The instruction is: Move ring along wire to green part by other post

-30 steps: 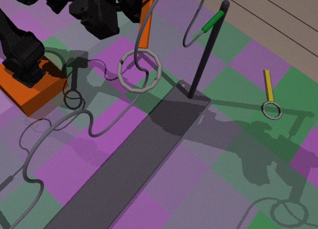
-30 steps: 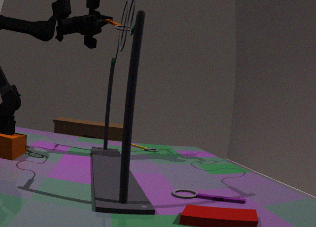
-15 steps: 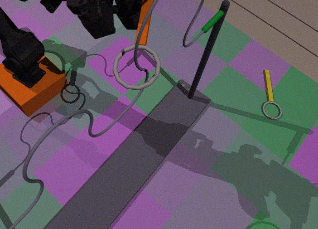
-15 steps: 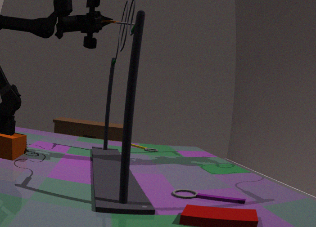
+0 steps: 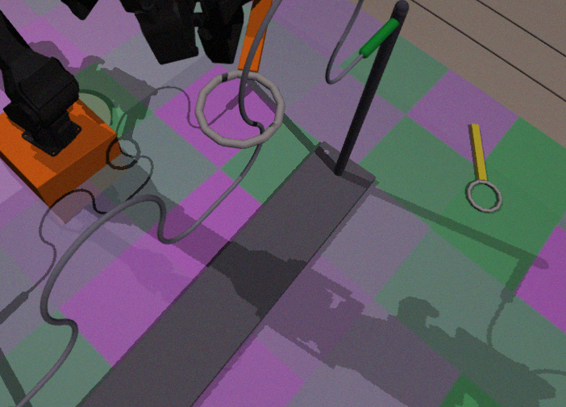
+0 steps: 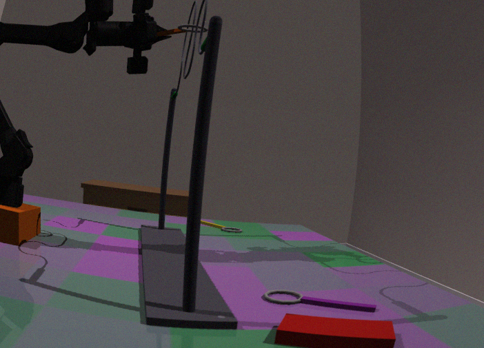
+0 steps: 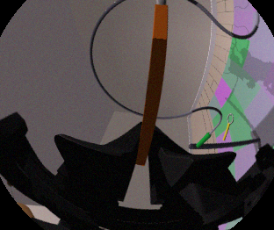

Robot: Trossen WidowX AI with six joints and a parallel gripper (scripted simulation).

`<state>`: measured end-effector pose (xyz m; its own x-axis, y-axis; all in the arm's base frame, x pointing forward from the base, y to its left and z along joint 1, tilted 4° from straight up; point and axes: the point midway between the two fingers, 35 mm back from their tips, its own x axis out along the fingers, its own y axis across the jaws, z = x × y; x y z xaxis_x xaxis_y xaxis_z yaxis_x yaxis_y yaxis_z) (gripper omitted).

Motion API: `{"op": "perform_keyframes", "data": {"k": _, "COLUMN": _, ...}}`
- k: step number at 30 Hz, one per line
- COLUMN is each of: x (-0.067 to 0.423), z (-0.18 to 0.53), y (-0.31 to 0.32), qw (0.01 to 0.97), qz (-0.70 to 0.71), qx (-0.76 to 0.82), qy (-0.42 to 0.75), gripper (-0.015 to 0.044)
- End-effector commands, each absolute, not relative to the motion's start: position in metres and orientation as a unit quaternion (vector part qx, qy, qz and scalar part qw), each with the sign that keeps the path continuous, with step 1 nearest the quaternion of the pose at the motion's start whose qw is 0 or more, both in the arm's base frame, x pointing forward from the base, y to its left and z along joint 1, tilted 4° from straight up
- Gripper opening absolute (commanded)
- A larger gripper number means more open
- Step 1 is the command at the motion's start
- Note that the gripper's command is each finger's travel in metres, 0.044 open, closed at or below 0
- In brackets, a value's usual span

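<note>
Transport step, mid-wire. My gripper [image 7: 146,125] is pinched on the lower end of the orange handle [image 5: 257,19], holding the ring [image 5: 239,110] high above the checkered mat [image 5: 448,95] with its plane roughly level. In the top view the grey wire [image 5: 243,90] passes through the ring's opening, crossing near its far rim; I cannot tell from that view whether there is a gap there. The exterior view places the ring at about the height of the near post's [image 6: 201,142] top, among the wire's loops. The green sleeve [image 5: 379,38] by the post [image 5: 368,90] lies well apart from the ring, with a further loop of wire between them.

I judge the carry partly done. The next move calls for following the loop's curve while turning the ring so the wire stays centred in it. The risk is the rim grazing the grey wire on the bend.
</note>
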<state>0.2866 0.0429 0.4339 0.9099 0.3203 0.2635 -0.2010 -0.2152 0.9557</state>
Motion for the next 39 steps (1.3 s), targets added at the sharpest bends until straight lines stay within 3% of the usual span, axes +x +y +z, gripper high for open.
{"op": "perform_keyframes", "data": {"k": 1, "x": 0.286, "z": 0.434, "y": 0.044, "qw": 0.644, "qz": 0.207, "qx": 0.735, "qy": 0.046, "gripper": -0.0150}}
{"op": "perform_keyframes", "data": {"k": 39, "x": 0.287, "z": 0.419, "y": 0.042, "qw": 0.799, "qz": 0.157, "qx": 0.571, "qy": 0.105, "gripper": -0.0150}}
